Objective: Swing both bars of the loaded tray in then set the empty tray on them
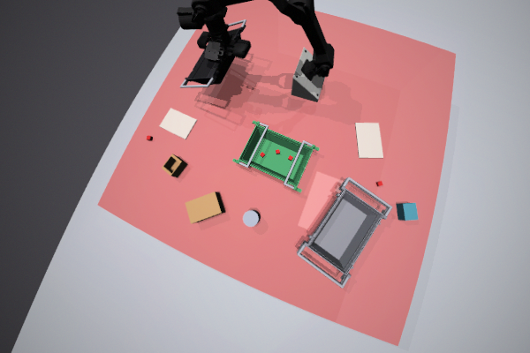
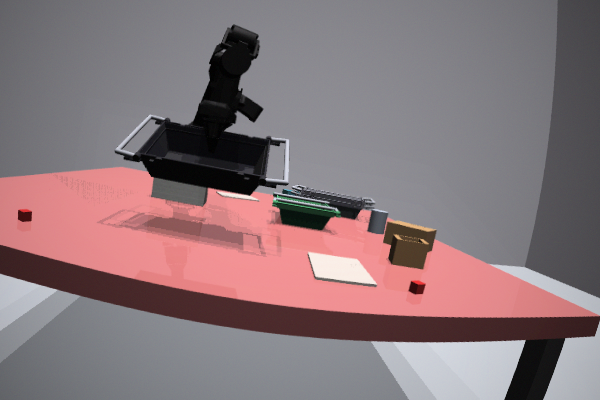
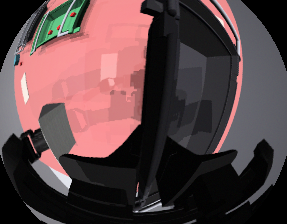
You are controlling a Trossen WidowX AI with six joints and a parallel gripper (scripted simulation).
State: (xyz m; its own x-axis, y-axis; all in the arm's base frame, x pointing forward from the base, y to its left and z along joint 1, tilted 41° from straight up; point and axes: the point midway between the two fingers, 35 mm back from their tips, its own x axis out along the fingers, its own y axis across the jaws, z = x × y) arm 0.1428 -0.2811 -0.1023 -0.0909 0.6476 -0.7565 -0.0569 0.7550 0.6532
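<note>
the green tray [image 1: 283, 180] [image 2: 306, 218] [image 3: 50, 15], ribbed, stands on the glossy pink table [image 1: 265, 247] [image 2: 280, 295] [image 3: 101, 40], three red blocks inside, both bars across its top. above the table and apart from the green tray, the gripper [image 1: 216, 59] [image 2: 212, 145] [image 3: 144, 128], nearly closed, pinches a long wall of the tilted black tray [image 1: 205, 68] [image 2: 205, 177] [image 3: 199, 75]. beyond the green tray lies a grey tray [image 1: 342, 229] [image 2: 350, 210]; the exterior view alone shows a dark table leg [image 2: 535, 367] and plain grey walls [image 2: 375, 50].
</note>
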